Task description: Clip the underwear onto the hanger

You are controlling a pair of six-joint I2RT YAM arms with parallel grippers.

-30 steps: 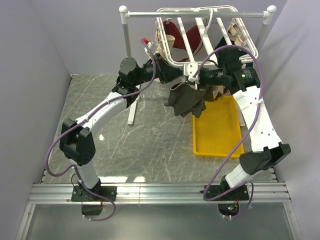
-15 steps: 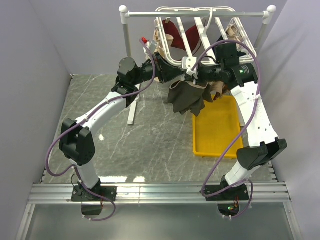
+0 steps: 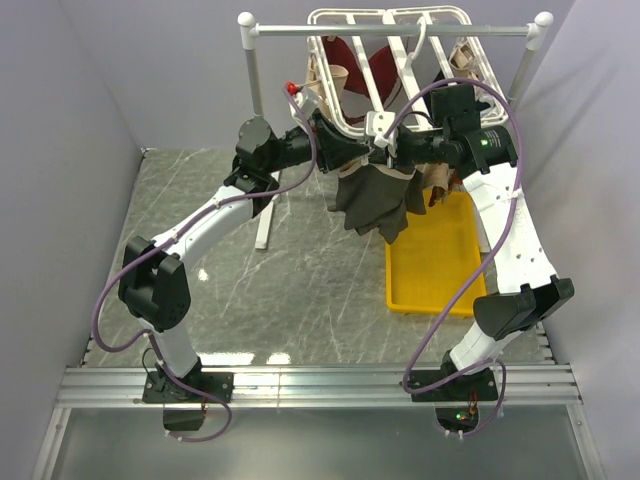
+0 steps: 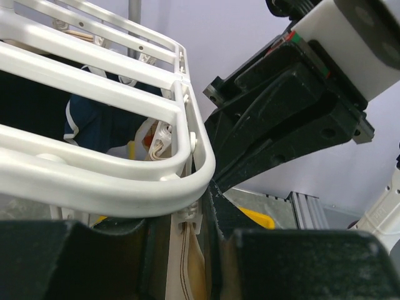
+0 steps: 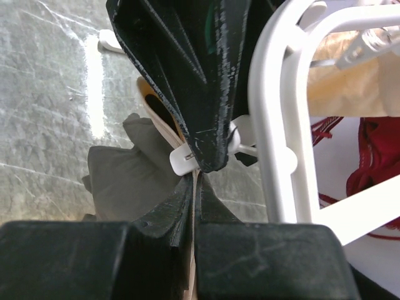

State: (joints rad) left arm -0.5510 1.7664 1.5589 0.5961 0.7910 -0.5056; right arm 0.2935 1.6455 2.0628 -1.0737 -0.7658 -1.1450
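The underwear point(image 3: 375, 200), dark grey-brown with a beige band point(image 4: 189, 270), hangs below the front rim of the white slatted hanger point(image 3: 440, 12). My right gripper point(image 3: 393, 153) comes in from the right and is shut on the band point(image 5: 195, 187); the grey fabric point(image 5: 119, 181) droops beyond it. My left gripper point(image 3: 362, 155) meets it from the left, shut on a small white clip point(image 5: 184, 159) dangling from the hanger's rim point(image 4: 125, 194). In the left wrist view the clip point(image 4: 189, 215) sits between my jaws point(image 4: 184, 234), with the band right under it.
A yellow tray point(image 3: 440, 270) lies on the marble table under the right arm. The white pole-and-rail stand point(image 3: 250, 60) carries the hanger. A maroon garment point(image 3: 375, 70) and a beige one point(image 3: 465, 60) hang from the rack.
Both grippers have stayed close to each other under the hanger's front rim. The hanger has swung back and upward a little.
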